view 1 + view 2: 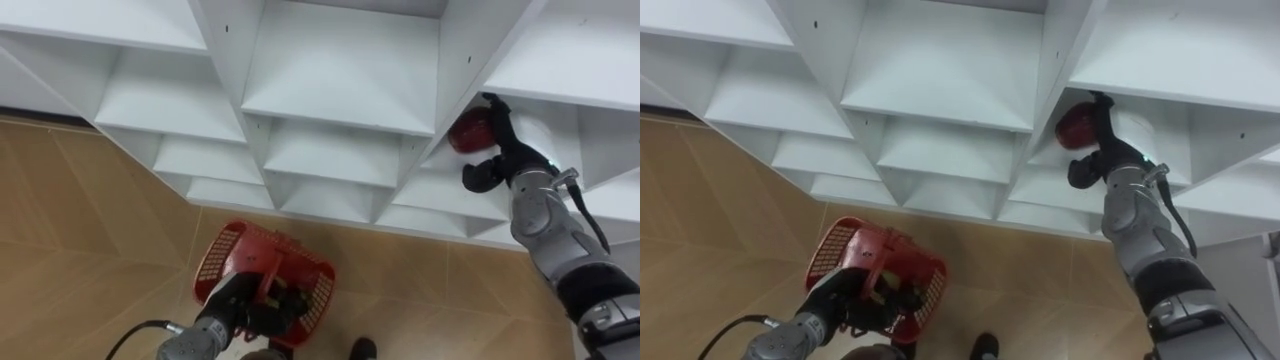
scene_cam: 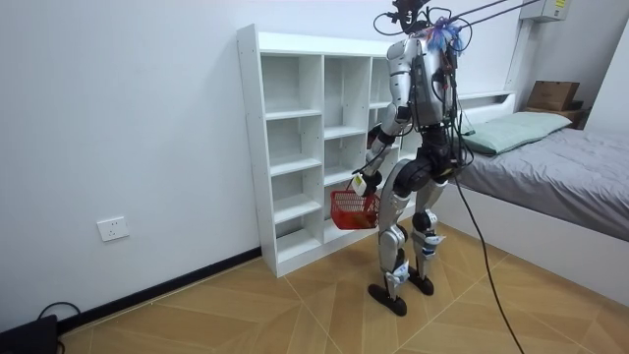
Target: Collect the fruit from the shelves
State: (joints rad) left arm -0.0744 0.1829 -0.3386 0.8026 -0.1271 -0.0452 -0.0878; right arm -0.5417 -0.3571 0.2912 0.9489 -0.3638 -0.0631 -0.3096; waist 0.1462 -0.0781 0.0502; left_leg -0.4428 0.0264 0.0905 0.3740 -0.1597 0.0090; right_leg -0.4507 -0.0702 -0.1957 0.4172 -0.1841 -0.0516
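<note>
We see the robot standing close before the white closet (image 2: 295, 147), on the wooden floor (image 1: 80, 220). Its right robot hand (image 1: 508, 148) reaches into a compartment on the robot's right, where the red fruit (image 1: 466, 132) sits in the left corner, against the upright wall and under a shelf (image 1: 560, 70). The fingers curl over and behind the fruit, while the thumb hangs lower, and we cannot tell whether it touches, but the hand is still open and the grip not yet made. The left robot hand (image 1: 250, 305) is down low, closed round the handle of the red basket (image 1: 222, 255), which hangs tilted above the floor, well apart from the fruit. Something small seems to lie in it, too unclear to name. The main risk, as we judge it, is that the round fruit rolls out from under the fingers as it comes off its ledge, because nothing firm sits beneath it. The wrist may also knock the shelf edge on the way out. With the basket so low and tilted, a release from high up could miss it or bounce out.
</note>
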